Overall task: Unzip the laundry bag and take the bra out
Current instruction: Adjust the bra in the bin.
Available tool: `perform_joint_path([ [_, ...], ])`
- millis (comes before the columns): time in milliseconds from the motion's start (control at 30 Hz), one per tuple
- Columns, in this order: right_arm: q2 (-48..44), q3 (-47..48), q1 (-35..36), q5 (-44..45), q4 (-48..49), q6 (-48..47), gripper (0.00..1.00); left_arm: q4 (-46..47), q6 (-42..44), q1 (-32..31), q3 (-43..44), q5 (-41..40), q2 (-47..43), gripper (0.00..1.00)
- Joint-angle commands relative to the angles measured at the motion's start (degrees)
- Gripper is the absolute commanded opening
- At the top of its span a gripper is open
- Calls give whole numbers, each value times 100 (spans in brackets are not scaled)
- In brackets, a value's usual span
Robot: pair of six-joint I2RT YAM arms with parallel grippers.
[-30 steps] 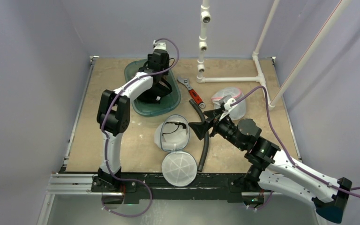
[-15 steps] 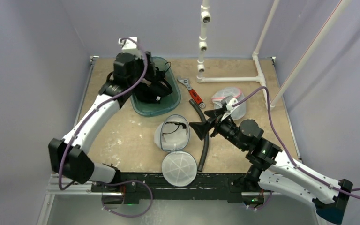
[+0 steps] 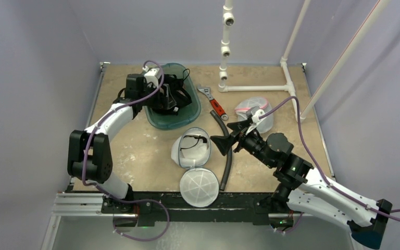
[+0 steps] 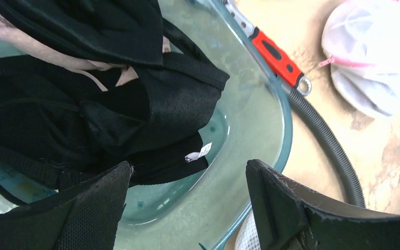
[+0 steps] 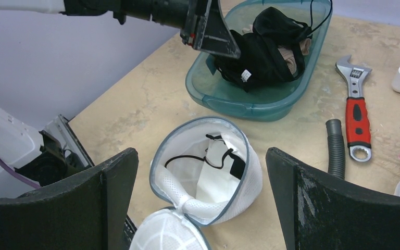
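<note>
The white mesh laundry bag (image 3: 191, 148) lies unzipped on the table, its round lid (image 3: 199, 186) flipped toward the near edge. A white item with thin black straps shows inside the bag (image 5: 208, 172). The black bra (image 3: 179, 98) lies bunched in a teal tub (image 3: 187, 117). My left gripper (image 3: 162, 94) hangs open at the tub's left side. In the left wrist view it (image 4: 187, 165) has nothing between its fingers, with the bra (image 4: 83, 104) just beyond. My right gripper (image 5: 202, 152) is open above the bag, at the bag's right side in the top view (image 3: 223, 132).
A red-handled wrench (image 3: 214, 103) and a black ribbed hose (image 3: 228, 151) lie right of the tub. A second white mesh bag with pink trim (image 3: 255, 112) sits at the back right beside a white pipe frame (image 3: 255, 87).
The left gripper opened wider and the left arm swung from above the tub to its left side. The bra stays in the tub. The right arm barely moved.
</note>
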Motion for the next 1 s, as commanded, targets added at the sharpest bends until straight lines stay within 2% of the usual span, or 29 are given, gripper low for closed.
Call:
perform_joint_path([
  [0,-124,67,-17,-127,229,6,95,592,677,23,-117,464,30,80],
  [433,-147,33,-14,-264,298,1,95,731,1573,50,231,38,463,77],
  [567,-128,37,-12,-269,301,-3,95,772,1523,60,327,233,684,74],
  [733,-137,31,-11,-304,280,-2,95,870,1422,59,312,606,896,61],
  [967,-157,28,-19,-305,289,1,95,869,1326,73,391,735,779,25],
])
